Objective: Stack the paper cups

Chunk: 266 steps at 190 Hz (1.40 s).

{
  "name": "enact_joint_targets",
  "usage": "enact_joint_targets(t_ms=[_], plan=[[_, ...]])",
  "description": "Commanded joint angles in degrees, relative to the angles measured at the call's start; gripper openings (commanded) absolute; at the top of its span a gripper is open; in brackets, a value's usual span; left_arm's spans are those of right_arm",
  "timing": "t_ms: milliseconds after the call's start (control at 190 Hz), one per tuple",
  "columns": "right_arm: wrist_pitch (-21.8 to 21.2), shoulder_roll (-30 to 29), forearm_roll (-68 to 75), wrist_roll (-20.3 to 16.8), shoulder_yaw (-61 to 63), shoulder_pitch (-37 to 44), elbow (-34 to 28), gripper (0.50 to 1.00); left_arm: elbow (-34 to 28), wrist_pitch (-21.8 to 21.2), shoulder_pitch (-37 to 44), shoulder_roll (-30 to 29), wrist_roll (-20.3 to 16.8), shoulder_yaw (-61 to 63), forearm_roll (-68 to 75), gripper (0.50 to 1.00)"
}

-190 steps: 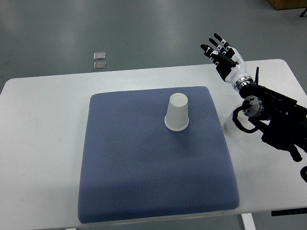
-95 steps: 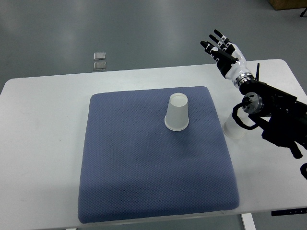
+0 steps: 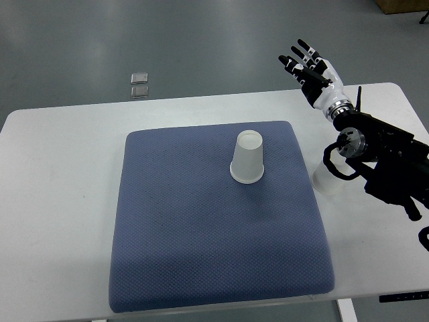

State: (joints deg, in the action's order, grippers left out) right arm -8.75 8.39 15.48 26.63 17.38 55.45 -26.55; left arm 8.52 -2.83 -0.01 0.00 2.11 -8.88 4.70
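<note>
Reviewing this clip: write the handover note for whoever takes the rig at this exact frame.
Right hand: open, fingers spread, raised over the table's far right edge, holding nothing. Left hand: not in view.
Paper cup: upside down on the blue mat, upper middle, untouched.
Second cup: on the white table, just off the mat's right edge, partly hidden under the right forearm; its orientation is unclear.
Done: nothing stacked.
Left: grasp one cup and set it over the other.
</note>
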Motion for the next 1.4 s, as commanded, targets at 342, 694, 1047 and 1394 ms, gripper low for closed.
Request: enact_joint_targets(t_ms=[342, 694, 1047, 1394], plan=[[-0.6, 5.1, -12.1, -0.6, -1.6, 4.2, -1.1, 0.913, 0.0, 0.0, 0.0, 0.0, 0.0, 0.0, 0.0, 1.0], [-7.0, 20.3, -39.7, -0.7, -7.5, 5.8, -7.0, 0.913, 0.0, 0.0, 0.0, 0.0, 0.0, 0.0, 0.0, 1.0], [-14.6, 34.1, -65.7, -0.7, -13.6, 13.5, -20.0, 0.913, 0.0, 0.0, 0.0, 0.0, 0.0, 0.0, 0.0, 1.0], [-18.3, 38.2, -92.2, -0.3, -15.6, 14.9, -32.9, 0.913, 0.0, 0.0, 0.0, 0.0, 0.0, 0.0, 0.0, 1.0]])
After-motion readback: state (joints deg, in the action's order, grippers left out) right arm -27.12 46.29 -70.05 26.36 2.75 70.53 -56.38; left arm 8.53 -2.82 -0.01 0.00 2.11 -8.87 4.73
